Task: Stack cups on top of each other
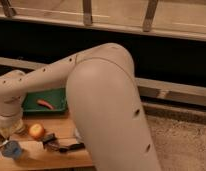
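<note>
Whether your gripper (8,126) is spread or closed cannot be told; it hangs at the lower left of the frame over the wooden table (41,159). Nearest you, just below it in the frame, stands the short light-blue cup (11,149). Beyond sits a round orange fruit (37,131), then the green plastic tray (58,97).

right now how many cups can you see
1: a blue cup at the table's front left corner, just below the claw. Another may be hidden behind the arm.
</note>
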You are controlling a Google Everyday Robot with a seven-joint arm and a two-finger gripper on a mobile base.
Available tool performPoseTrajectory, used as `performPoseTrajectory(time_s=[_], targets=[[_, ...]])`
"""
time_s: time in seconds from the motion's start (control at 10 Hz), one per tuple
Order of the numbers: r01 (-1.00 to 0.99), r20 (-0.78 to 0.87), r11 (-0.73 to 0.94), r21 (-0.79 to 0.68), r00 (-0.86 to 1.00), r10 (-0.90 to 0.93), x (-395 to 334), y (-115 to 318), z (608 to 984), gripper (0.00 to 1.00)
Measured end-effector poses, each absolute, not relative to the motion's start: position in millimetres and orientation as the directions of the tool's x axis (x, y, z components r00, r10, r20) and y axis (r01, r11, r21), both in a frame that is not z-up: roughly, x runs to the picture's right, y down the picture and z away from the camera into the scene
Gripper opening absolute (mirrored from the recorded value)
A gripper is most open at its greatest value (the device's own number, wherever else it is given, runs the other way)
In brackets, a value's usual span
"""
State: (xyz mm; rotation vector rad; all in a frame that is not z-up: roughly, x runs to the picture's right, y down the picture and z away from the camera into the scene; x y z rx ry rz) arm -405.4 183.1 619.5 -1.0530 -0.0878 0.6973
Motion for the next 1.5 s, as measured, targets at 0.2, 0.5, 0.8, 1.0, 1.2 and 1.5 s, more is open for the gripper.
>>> performPoseTrajectory(time_s=[0.2,0.5,0.8,1.0,1.2,1.5], targets=[[-0.462,-0.248,0.300,-0.834,0.801,0.545,-417.5,192.4,618.8,0.00],[-0.464,-0.250,0.300,-0.833,0.801,0.544,-417.0,192.1,619.7,0.00],[-0.472,-0.273,0.279,-0.836,0.800,0.535,-419.0,201.5,633.0,0.00],[-0.486,-0.303,0.254,-0.836,0.795,0.526,-418.3,213.5,647.0,0.00],[-0.506,-0.335,0.234,-0.830,0.789,0.515,-416.7,223.6,659.1,0.00],[-0.546,-0.376,0.222,-0.808,0.768,0.519,-404.0,221.5,665.5,0.00]])
